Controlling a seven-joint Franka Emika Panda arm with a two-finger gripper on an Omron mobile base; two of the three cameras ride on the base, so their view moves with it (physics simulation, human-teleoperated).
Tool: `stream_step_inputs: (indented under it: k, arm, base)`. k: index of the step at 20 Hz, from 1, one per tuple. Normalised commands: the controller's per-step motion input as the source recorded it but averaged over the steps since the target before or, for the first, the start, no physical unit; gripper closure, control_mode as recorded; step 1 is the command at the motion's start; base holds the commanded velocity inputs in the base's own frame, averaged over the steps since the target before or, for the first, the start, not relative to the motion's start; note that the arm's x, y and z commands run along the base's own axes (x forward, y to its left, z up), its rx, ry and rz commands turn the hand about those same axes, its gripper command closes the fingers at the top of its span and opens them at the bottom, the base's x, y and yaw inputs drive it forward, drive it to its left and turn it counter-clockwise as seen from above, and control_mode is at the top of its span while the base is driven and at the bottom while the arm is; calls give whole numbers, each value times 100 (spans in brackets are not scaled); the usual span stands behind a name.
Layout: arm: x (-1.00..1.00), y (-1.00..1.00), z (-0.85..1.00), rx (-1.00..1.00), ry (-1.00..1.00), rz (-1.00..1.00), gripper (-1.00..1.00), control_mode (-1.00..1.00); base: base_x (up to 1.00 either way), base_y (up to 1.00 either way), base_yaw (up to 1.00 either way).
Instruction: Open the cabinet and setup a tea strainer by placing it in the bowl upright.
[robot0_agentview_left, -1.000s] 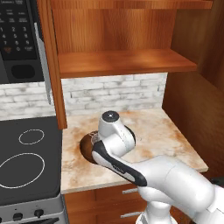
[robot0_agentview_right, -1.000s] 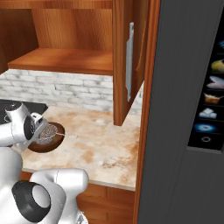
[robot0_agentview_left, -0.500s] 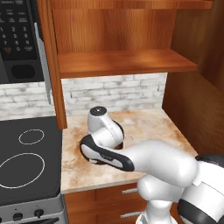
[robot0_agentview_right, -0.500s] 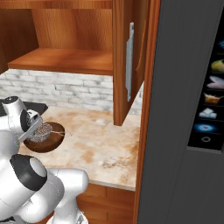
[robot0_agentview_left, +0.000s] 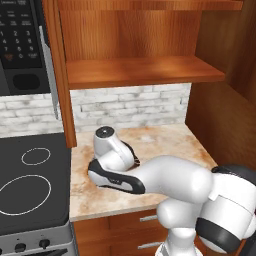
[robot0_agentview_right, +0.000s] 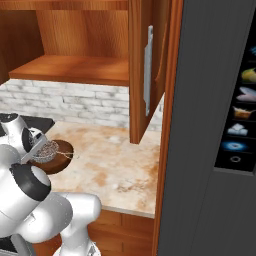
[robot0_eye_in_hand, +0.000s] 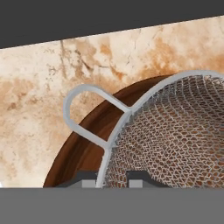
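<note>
- The marbled bench (robot0_agentview_right: 115, 165) lay under the open cabinet (robot0_agentview_right: 80, 67), door swung aside for reach.
- The bowl (robot0_agentview_right: 56, 161) sat at bench's left.
- The tool (robot0_eye_in_hand: 111, 179) stood open around the strainer (robot0_agentview_right: 46, 150), mouth up inside the bowl, apparently to seat it upright.

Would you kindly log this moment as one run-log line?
cabinet: open | tea strainer: rim between fingers, over bowl | bowl: on counter | step: placing strainer, released

microwave (robot0_agentview_left: 20, 47) keypad digits legible, small labels above them too blurred to read, no legible text elsewhere
</note>
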Motion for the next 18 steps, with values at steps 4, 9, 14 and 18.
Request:
stream_step_inputs:
  k: [4,9,14,18]
  arm:
    - [0,-8,-15,0,-2,0,100,-100]
    - [0,-2,-15,0,-1,0,100,-100]
    - [0,0,-2,0,0,0,100,-100]
    - [0,0,0,0,0,0,-100,-100]
  base:
    - [0,0,0]
    - [0,0,0]
    - [0,0,0]
    - [0,0,0]
